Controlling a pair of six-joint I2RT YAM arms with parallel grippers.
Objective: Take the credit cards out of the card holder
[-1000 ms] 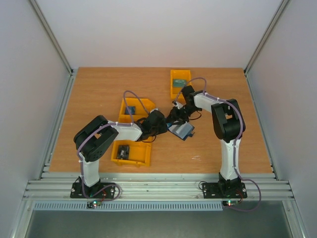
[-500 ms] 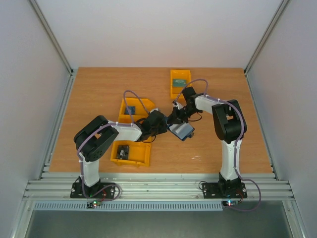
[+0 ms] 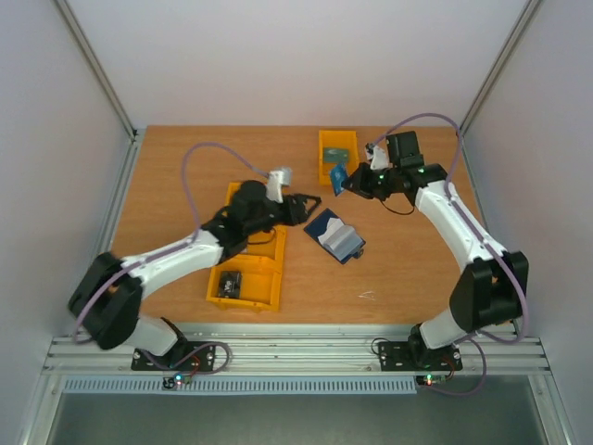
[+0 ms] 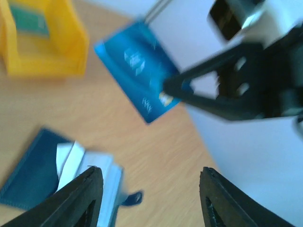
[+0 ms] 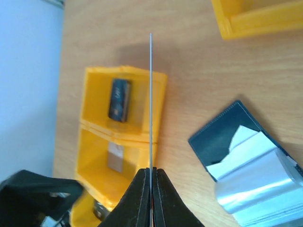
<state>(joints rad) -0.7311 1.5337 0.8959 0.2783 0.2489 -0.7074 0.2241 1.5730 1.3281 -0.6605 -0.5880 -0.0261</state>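
The card holder (image 3: 334,235) lies open on the table, navy outside, with pale pockets facing up; it also shows in the wrist views (image 4: 33,175) (image 5: 222,137). My right gripper (image 3: 348,182) is raised behind it, shut on a blue credit card (image 3: 339,176). That credit card (image 4: 137,71) faces the left wrist camera and is a thin edge-on line (image 5: 150,94) in the right wrist view, clamped between my right gripper's (image 5: 151,172) pads. My left gripper (image 3: 313,206) (image 4: 149,189) hovers open just left of the card holder with nothing in it.
A yellow bin (image 3: 336,156) holding a teal item stands at the back, right behind the raised card. Two more yellow bins (image 3: 250,209) (image 3: 246,283) with small dark items sit under and beside the left arm. Both grippers are close together above the card holder.
The right gripper shut on the blue card, pulled it out of the holder and lifted it back toward the far bin. The left gripper opened, released the holder and rose.
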